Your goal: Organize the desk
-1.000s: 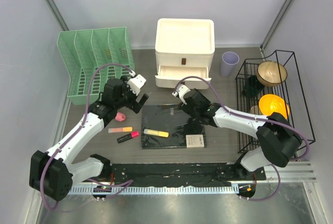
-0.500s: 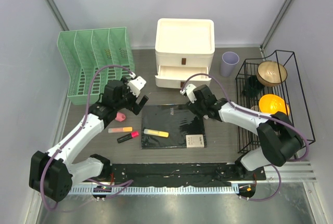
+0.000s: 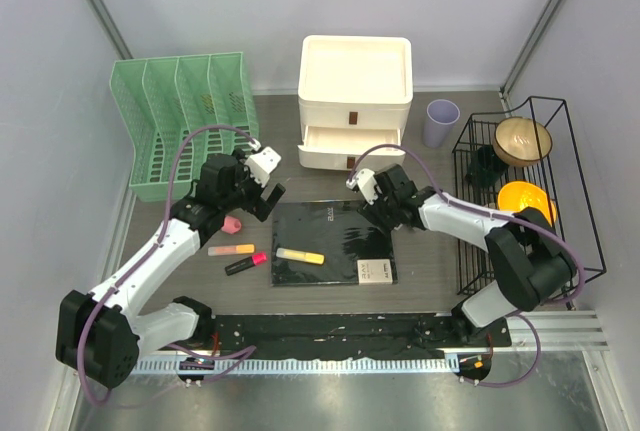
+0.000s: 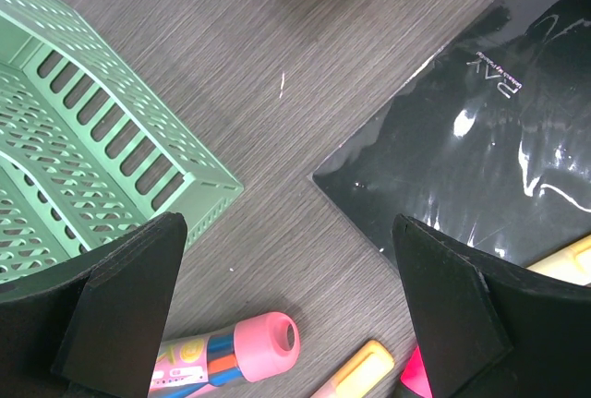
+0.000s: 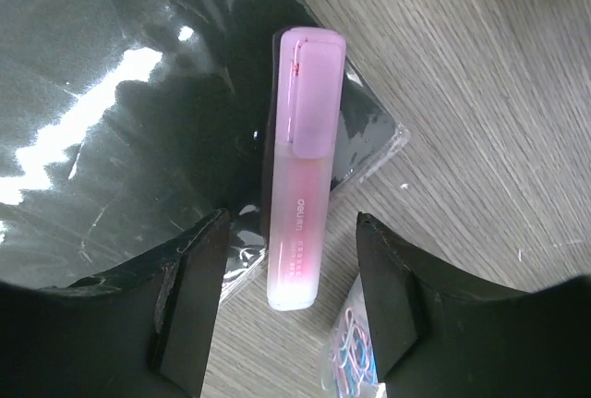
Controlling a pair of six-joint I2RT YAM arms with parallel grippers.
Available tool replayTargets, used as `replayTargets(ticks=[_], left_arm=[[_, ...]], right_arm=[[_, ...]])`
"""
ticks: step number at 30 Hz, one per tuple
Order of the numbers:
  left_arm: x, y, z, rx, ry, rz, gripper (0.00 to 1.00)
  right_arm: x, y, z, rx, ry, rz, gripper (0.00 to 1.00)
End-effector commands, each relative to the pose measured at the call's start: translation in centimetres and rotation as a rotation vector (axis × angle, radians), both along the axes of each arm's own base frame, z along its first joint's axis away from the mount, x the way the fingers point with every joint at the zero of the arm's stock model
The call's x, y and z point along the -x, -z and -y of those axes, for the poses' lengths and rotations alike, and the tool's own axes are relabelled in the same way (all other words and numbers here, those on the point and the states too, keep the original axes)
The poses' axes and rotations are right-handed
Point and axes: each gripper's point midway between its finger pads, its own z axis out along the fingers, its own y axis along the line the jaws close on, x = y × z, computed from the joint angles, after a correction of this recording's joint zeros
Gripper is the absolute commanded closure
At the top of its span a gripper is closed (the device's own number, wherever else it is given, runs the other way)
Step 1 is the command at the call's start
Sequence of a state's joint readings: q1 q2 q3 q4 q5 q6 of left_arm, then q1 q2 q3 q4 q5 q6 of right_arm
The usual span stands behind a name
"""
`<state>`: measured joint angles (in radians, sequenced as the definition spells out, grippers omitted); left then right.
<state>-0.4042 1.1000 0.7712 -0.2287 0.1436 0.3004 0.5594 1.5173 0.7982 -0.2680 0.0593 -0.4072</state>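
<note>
Pink highlighter (image 5: 303, 172) is the target. It lies mostly on the far right corner of the black notebook (image 3: 330, 241), with its butt end hanging over the edge onto the desk (image 3: 310, 186).

Right gripper (image 5: 291, 232) is directly over it and straddles it. One finger is on each side with a gap showing on both, so it is part open, touching nothing and holding nothing.

Key relation: in the right wrist view the highlighter's long axis runs up the frame, in line with the fingers, cap end away from the wrist. Closing would squeeze across its narrow width, so I judge the alignment good for a pinch. It sits slightly nearer the right finger than the left.

A small bag of coloured clips (image 5: 349, 352) is on the desk just beside the butt end, near the right finger. Possible snag if the fingers drop there.

Right arm pose: stretched low from its base, forearm angled in toward the middle, wrist pitched down, tip just in front of the white drawer box (image 3: 355, 101).

Left gripper (image 4: 286, 232) is spread fully wide and empty, hanging over bare desk between the green file rack (image 3: 185, 121) and the notebook's far left corner. It is well apart from the highlighter, so the right arm is clearly the nearer one.

Likely next step is to lower a bit and close.
</note>
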Motion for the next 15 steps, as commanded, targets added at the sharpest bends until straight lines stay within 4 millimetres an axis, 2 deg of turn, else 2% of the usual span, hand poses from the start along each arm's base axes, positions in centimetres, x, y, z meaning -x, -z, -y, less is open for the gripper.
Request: replayTargets(ticks=[1, 8, 15], left_arm=[[-0.3, -1.0, 0.2, 0.013, 0.014, 0.044, 0.00], [-0.4, -1.1, 0.0, 0.011, 0.004, 0.051, 0.00], [-0.5, -1.4, 0.0, 0.012, 0.001, 0.061, 0.00]], right_arm=[[-0.2, 0.2, -0.2, -0.012, -0.035, -0.020, 0.38], [0.9, 1.3, -0.7, -0.047, -0.099, -0.105, 0.44], [2.5, 1.8, -1.0, -0.060, -0.165, -0.180, 0.60]])
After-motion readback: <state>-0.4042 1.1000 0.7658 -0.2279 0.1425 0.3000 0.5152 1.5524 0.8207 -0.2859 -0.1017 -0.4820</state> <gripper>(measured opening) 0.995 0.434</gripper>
